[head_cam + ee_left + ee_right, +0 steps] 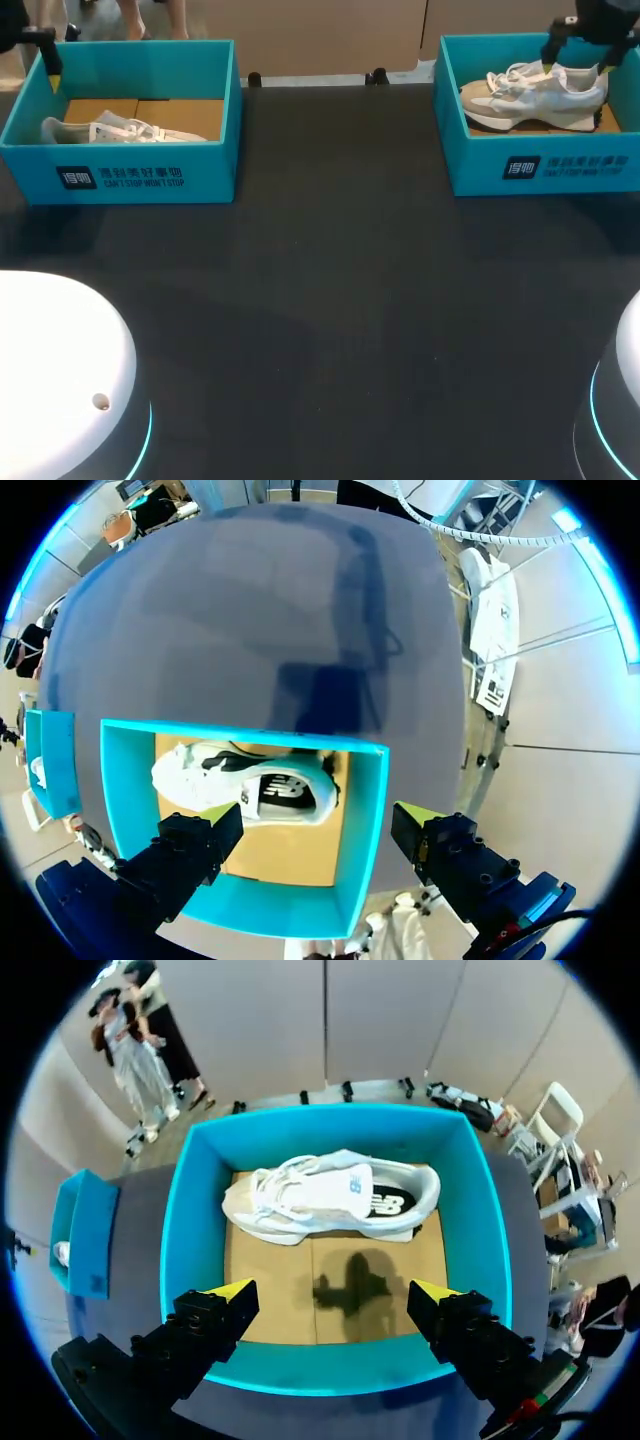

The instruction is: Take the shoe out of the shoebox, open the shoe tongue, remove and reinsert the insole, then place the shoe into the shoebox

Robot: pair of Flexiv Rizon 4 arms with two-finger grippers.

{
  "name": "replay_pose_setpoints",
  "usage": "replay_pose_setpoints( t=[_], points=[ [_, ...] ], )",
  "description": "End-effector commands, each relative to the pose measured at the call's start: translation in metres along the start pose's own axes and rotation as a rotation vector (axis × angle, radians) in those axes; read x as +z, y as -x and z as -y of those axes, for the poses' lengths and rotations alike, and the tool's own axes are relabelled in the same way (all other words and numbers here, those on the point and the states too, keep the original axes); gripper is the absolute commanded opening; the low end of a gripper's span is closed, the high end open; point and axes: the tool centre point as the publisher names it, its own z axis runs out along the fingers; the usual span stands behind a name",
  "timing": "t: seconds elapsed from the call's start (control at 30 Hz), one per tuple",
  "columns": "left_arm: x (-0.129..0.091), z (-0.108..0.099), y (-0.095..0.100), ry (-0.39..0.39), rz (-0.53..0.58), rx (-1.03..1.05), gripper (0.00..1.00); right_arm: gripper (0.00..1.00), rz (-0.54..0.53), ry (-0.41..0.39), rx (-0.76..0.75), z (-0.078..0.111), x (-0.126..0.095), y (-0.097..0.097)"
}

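Observation:
Two teal shoeboxes stand at the table's far edge. The left shoebox [150,175] [365,830] holds a white shoe [120,130] [240,785] standing upright. In the right shoebox [545,165] [185,1230] lies a white and beige shoe [535,92] [330,1198], also upright with its laces showing. My left gripper [45,60] [325,812] hangs open above the left box, touching nothing. Over the right box my right gripper [578,62] [332,1292] is open too, well above the shoe, casting a shadow on the cardboard floor.
The dark table [330,300] stretches from the boxes to the near edge. My two arm bases [60,380] [620,400] sit at the near corners. Each wrist view also catches the other shoebox [55,760] [85,1235] off to the side.

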Motion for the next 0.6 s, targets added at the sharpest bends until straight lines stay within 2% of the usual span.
replay_pose_setpoints(
  t=[0.03, 0.27, 0.6],
  points=[
    [0.0, 0.002, 0.0, 0.003, -0.002, 0.0, 1.0, 1.0, 0.021, -0.033, 0.033, -0.006, 0.01, 0.005],
    [0.0, 0.002, 0.0, 0.003, -0.002, 0.0, 1.0, 1.0, 0.071, -0.096, 0.068, -0.018, 0.025, 0.019],
    [0.0, 0.002, 0.0, 0.003, -0.002, 0.0, 1.0, 1.0, 0.083, -0.168, 0.115, -0.042, 0.047, 0.043]
  ],
)
